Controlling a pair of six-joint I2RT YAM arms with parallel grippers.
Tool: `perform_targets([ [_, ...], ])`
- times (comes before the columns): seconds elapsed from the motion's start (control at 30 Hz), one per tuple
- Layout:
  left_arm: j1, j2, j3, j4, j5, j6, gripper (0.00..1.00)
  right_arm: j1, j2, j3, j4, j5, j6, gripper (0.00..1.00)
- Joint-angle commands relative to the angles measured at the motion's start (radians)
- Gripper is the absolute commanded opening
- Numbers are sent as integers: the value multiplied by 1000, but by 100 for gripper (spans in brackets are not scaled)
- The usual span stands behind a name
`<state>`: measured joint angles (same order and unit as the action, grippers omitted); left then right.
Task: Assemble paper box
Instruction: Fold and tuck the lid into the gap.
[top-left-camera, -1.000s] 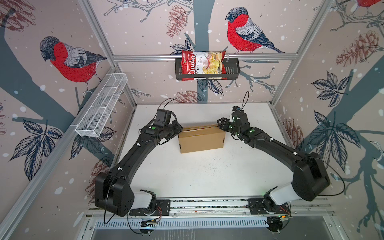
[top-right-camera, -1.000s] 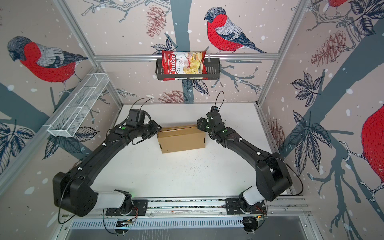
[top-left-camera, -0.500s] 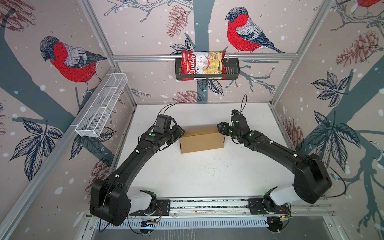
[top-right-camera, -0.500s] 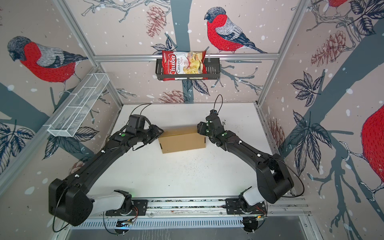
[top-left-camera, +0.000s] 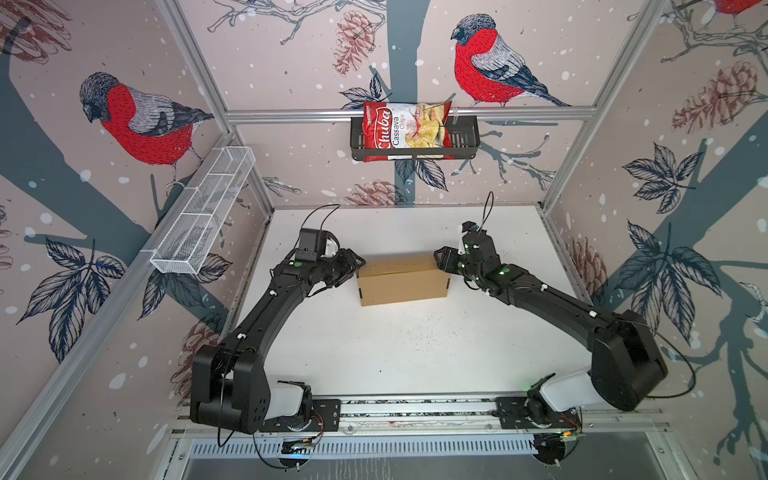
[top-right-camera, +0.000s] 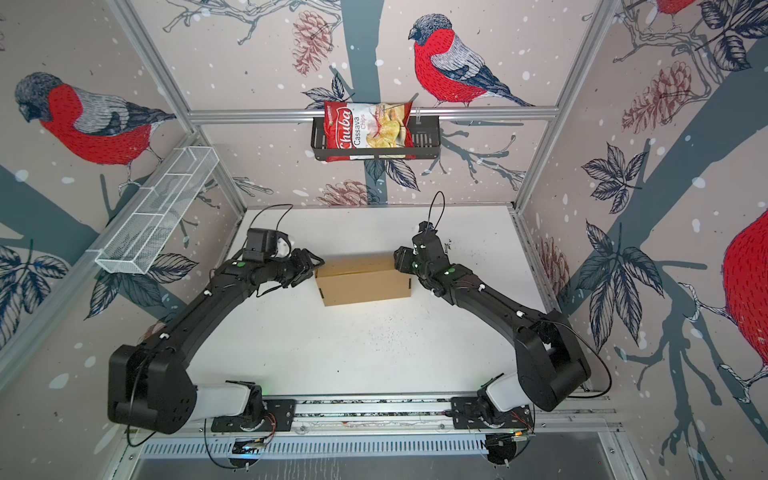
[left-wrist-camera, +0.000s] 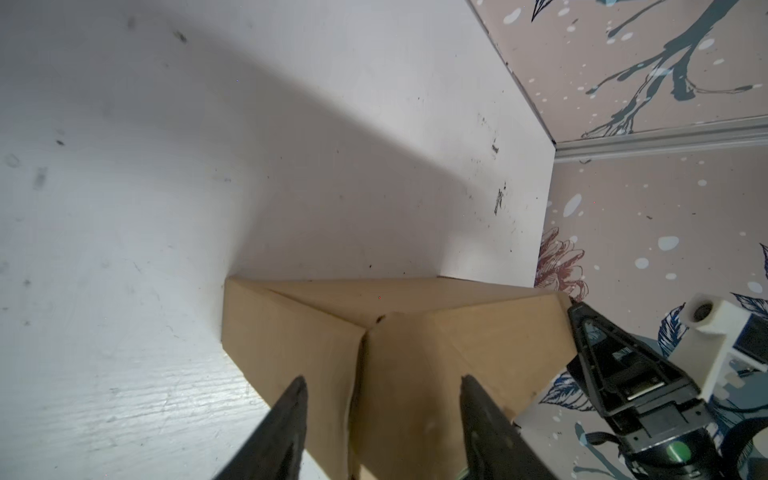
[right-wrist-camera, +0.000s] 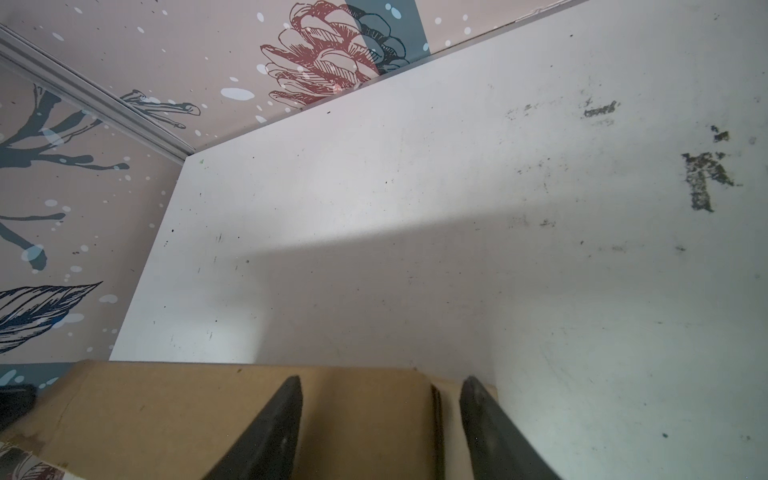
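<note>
Reaching in from a rail at the near edge, two black robot arms meet at a brown cardboard box inside a booth whose walls (top-left-camera: 291, 62) are papered with red-breasted birds, pine cones and leaves. A white table (top-left-camera: 395, 353), scuffed and speckled, forms the floor.

The left arm (top-left-camera: 266, 316) rises from its base, bends at a bulky joint near the front, and stretches diagonally toward the middle of the table. The right arm (top-left-camera: 552, 299) mirrors it from the opposite side, with its bulky joint close to the side wall and its forearm sloping in toward the centre.

A long white wire basket (top-left-camera: 203, 212) hangs on the left wall.

The box (top-left-camera: 403, 282) sits on the table a little behind its centre, between the two wrists. It is folded into a rectangular block with a long side facing the rail, and both top views show it (top-right-camera: 363, 282).

On the back wall a black basket (top-left-camera: 465, 137) holds a red chips bag (top-left-camera: 405, 131).

The left claw (top-left-camera: 353, 264) is at the box's left end, near the back upper corner. The left wrist view shows its fingers (left-wrist-camera: 291, 415) apart, with a folded corner edge of the box in the gap between them.

The right claw (top-left-camera: 440, 259) is at the box's right end, also near the back upper corner. In the right wrist view its fingers (right-wrist-camera: 280, 419) stand apart, one over the top panel and the other just past the end wall.
</note>
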<state>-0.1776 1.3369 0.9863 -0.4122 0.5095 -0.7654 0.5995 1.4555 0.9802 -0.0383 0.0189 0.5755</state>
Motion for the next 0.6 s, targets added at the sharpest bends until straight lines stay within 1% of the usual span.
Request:
perform_targets([
  [0.0,4,-25,-70,93,58,-33,50,-2,-11,-2,-7,-8,-8,62],
  [0.03,5,-34,-92,109,56,-37,46,-2,-10,-3,-5,-12,-7,62],
  [0.13,6,-39,-124,102,40,-19,41,-9,-14,-3,-1,-23,-12,63],
  [0.2,7,-38,-136,94,31,-3,40,-33,-31,1,10,-73,-30,64],
  [0.23,7,-36,-141,92,29,4,40,-48,-48,8,8,-80,-43,67],
  [0.27,8,-33,-142,89,26,11,40,-69,-72,13,5,-83,-61,98],
  [0.33,7,-28,-149,85,22,20,40,-129,-111,11,21,-182,-118,99],
  [0.4,7,-25,-156,92,25,21,40,-197,-130,0,31,-337,-165,99],
  [0.5,8,-24,-161,96,24,25,40,-289,-116,-17,10,-588,-219,99],
  [0.57,8,-21,-163,92,23,33,40,-335,-102,-38,-3,-698,-236,99],
])
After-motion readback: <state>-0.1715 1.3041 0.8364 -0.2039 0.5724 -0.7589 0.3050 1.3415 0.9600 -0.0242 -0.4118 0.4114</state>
